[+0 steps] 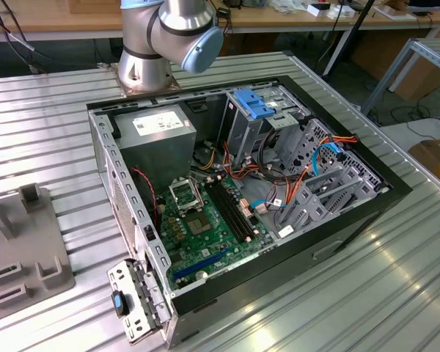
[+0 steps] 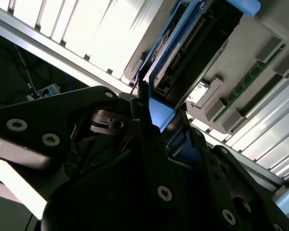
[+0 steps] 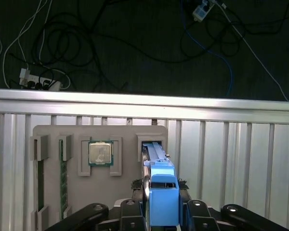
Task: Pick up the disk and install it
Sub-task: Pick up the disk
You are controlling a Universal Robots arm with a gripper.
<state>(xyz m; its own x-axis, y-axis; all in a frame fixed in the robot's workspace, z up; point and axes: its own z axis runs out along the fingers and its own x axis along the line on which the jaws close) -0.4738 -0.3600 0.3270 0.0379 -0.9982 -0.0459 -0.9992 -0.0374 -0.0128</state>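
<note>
The gripper is pinching the blue-railed silver-grey rectangular disk edgewise, matching its upright slot in the grey plastic tray at 9 o'clock of the open black computer case.

Under the gripper lay a table of silver ribbed metal slats, and its edge rail ahead of the gripper caught bright light. Past that rail, farther ahead, the floor was dark, strewn with tangled cables and a white power strip. In the exterior view a wooden workbench ran behind the table, and a grey metal frame stood off the table at the exterior view's right.
</note>
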